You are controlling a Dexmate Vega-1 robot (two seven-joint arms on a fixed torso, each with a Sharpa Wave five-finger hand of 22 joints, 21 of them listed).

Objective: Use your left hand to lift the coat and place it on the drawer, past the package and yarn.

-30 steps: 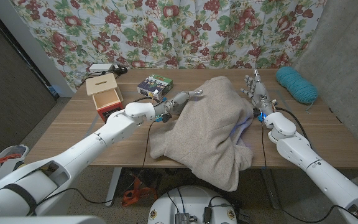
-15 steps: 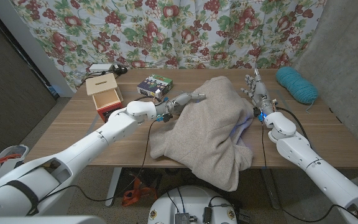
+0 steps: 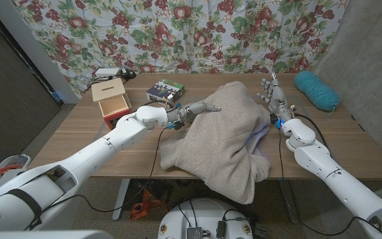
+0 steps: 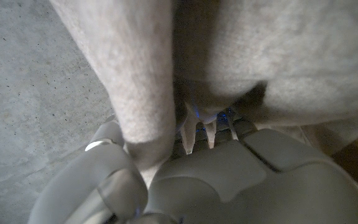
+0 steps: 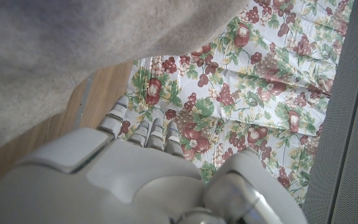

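Looking down from the head camera, a wooden table (image 3: 78, 129) stands before a curtain (image 3: 197, 33) printed with fruit and leaves. A beige coat (image 3: 227, 136) lies heaped across the table's middle, its lower part hanging over the near edge. The left hand (image 3: 196, 109) reaches in from the left and touches the coat's left edge, fingers stretched toward the cloth; whether they are pinching it cannot be told from here. The right hand (image 3: 272, 93) stands upright just beside the coat's right edge, fingers spread and pointing up, holding nothing. A small wooden drawer (image 3: 110, 101) sits at the table's far left, well apart from the coat. A dark printed package (image 3: 165, 89) lies between the drawer and the coat, near the far edge. A ball of teal yarn (image 3: 316, 88) rests at the far right corner.

Close up in the left wrist view, the left hand (image 4: 185, 177) sits low in the picture with its fingers (image 4: 104, 134) pushed into the coat (image 4: 247, 50). A thick fold of beige cloth runs down between the thumb side and the other fingers, and the hand is still open around it, though the fingertips are buried.

Seen in the right wrist view, the right hand (image 5: 148, 168) is bare, its fingers (image 5: 143, 132) side by side against the curtain (image 5: 260, 81), with the coat (image 5: 73, 50) beside it and a strip of table (image 5: 98, 102) between.
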